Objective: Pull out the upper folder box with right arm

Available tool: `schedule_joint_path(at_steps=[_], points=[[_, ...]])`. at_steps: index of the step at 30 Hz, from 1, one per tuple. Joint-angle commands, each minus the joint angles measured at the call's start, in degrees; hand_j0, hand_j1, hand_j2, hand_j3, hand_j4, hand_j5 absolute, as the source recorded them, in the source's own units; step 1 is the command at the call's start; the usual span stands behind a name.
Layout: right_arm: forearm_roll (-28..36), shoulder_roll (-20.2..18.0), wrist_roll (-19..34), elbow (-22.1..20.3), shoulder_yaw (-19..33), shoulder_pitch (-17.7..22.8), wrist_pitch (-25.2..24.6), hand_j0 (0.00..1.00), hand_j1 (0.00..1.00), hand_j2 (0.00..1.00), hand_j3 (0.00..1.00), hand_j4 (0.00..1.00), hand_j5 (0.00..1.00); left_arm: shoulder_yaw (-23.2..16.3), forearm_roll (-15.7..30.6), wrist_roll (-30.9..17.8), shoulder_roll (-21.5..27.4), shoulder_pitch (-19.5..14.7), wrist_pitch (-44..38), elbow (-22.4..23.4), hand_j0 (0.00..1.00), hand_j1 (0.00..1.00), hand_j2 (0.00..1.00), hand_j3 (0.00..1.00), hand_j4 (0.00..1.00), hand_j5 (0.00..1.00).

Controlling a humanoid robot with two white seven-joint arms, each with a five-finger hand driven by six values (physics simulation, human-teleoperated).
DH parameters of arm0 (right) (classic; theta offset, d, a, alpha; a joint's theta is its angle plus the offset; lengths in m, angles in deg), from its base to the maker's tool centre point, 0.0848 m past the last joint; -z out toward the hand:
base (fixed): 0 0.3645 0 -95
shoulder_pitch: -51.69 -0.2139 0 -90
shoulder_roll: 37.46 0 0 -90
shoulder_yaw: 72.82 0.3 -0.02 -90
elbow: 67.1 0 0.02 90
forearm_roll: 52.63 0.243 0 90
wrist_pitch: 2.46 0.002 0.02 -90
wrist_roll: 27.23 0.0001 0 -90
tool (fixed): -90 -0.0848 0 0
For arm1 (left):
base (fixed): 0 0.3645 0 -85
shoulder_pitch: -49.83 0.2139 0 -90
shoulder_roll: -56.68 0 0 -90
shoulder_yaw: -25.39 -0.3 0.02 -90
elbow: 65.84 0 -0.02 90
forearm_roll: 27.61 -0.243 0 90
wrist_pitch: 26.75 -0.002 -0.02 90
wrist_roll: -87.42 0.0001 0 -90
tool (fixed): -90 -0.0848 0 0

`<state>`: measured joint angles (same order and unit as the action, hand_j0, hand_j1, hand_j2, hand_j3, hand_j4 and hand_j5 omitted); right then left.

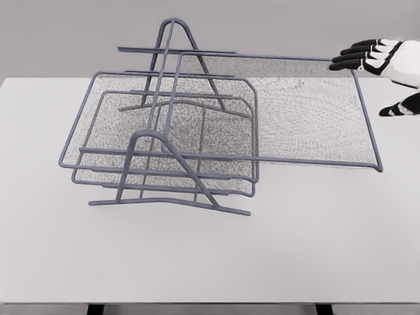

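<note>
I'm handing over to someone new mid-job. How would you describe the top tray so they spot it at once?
On the white table stands a grey wire rack with mesh trays. The top tray is the highest one, sticking far out to the right, toward the right hand. The two lower trays sit tucked inside the frame instead.

A white table (315, 256) fills most of the frame, its front edge running along the bottom. Behind it, across the top of the frame, stands a plain grey wall (65, 33). The light is soft and even.
</note>
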<state>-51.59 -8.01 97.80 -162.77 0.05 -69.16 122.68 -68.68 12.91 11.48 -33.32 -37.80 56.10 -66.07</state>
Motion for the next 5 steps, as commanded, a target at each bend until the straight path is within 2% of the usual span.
schedule_joint_path(at_steps=[1,5], points=[[0.99,2.71,-0.02,-0.48,-5.02,0.09,-0.14,1.0,1.0,1.0,1.0,1.0,1.0,-0.06,-0.01,0.0,0.0,0.0,0.03,-0.03,1.0,1.0,1.0,1.0,1.0,1.0],[0.9,3.5,-0.02,-0.66,-5.19,-0.35,-0.14,1.0,1.0,1.0,1.0,1.0,1.0,0.03,-0.01,0.0,0.0,0.0,-0.06,-0.03,1.0,1.0,1.0,1.0,1.0,1.0]])
